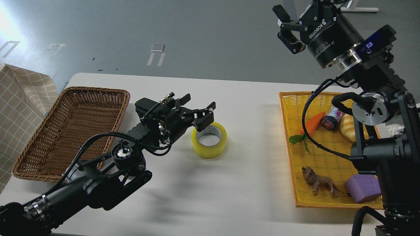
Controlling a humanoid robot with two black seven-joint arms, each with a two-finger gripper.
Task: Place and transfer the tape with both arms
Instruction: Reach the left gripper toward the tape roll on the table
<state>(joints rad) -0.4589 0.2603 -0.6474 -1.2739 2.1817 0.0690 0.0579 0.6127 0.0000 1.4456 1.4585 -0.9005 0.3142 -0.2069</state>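
Observation:
The yellow tape roll (pixel 210 144) lies flat on the white table (pixel 229 196) near the middle, its grey-white core facing up. My left gripper (pixel 198 111) is open and low over the table, just left of the roll. Its near finger (pixel 204 122) overlaps the roll's upper-left rim; I cannot tell if it touches. My right gripper (pixel 297 14) is open and empty, held high at the top right, far from the tape, with one finger partly cut off by the frame's top edge.
A brown wicker basket (pixel 98 90) stands at the left, beside a checked cloth (pixel 19 98). A yellow tray (pixel 290 164) at the right holds a carrot (pixel 311 123), a can (pixel 330 119), a bread roll (pixel 347 128), a toy lion (pixel 320 183) and a purple block (pixel 362 188).

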